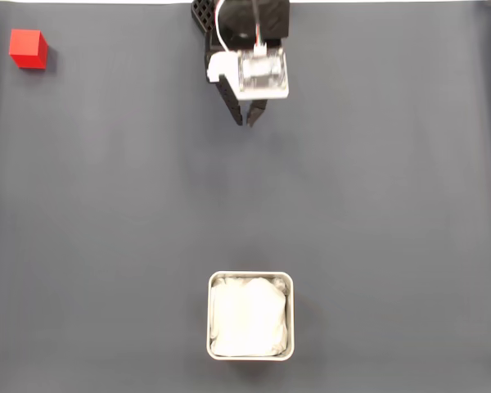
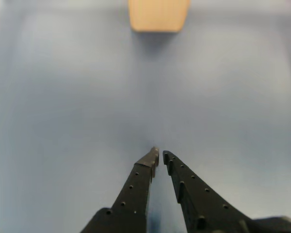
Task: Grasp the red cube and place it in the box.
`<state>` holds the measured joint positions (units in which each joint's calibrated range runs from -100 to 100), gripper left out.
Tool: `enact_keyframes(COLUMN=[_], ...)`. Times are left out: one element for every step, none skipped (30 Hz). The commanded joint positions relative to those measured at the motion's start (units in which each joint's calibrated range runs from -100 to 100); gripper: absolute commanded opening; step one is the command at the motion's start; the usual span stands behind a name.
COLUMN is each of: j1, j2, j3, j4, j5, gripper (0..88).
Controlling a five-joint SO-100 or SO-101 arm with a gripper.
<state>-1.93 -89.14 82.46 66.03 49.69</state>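
The red cube (image 1: 28, 49) sits at the far upper left of the dark mat in the fixed view, well away from the arm. The box (image 1: 250, 316), a square metal tin with a white lining, stands at the bottom centre. In the wrist view the box (image 2: 158, 14) is a blurred tan shape at the top edge. My gripper (image 1: 247, 123) hangs at the top centre, pointing down the picture toward the box. Its black fingers (image 2: 140, 179) nearly touch at the tips, and the gripper (image 2: 160, 154) is shut with nothing between them.
The dark grey mat (image 1: 376, 205) covers the whole table. The arm's black base (image 1: 203, 15) stands at the top edge, behind the white gripper housing (image 1: 262, 75). A wide bare stretch lies between gripper and box.
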Motion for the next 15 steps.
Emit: enact_keyframes(j1=[-0.3, -0.4, -0.5, -0.6, -0.6, -0.6, -0.6, -0.6, -0.4, -0.3, -0.2, -0.1, 0.2, 0.5, 0.8], j2=[7.7, 9.8, 11.8, 13.8, 15.9, 17.7, 19.5, 21.2, 22.9, 24.5, 26.0, 27.4, 28.7, 30.0, 31.1], j3=[-14.5, -18.0, -21.3, -24.6, -28.0, -31.1, -34.2, -37.2, -40.1, -42.9, -45.6, -48.2, -50.6, -52.9, -54.8], j4=[-2.6, -2.8, -2.8, -2.8, -2.7, -2.3, -2.0, -1.4, -0.6, 0.2, 1.2, 2.2, 3.2, 4.2, 5.0], j5=[1.1, 1.1, 1.1, 1.1, 0.9, 0.8, 0.7, 0.6, 0.5, 0.4, 0.3, 0.2, 0.2, 0.2, 0.1], gripper=[0.0, 0.0, 0.0, 0.0, 0.0, 0.0, 0.0, 0.0, 0.0, 0.0, 0.0, 0.0, 0.0, 0.1, 0.1])
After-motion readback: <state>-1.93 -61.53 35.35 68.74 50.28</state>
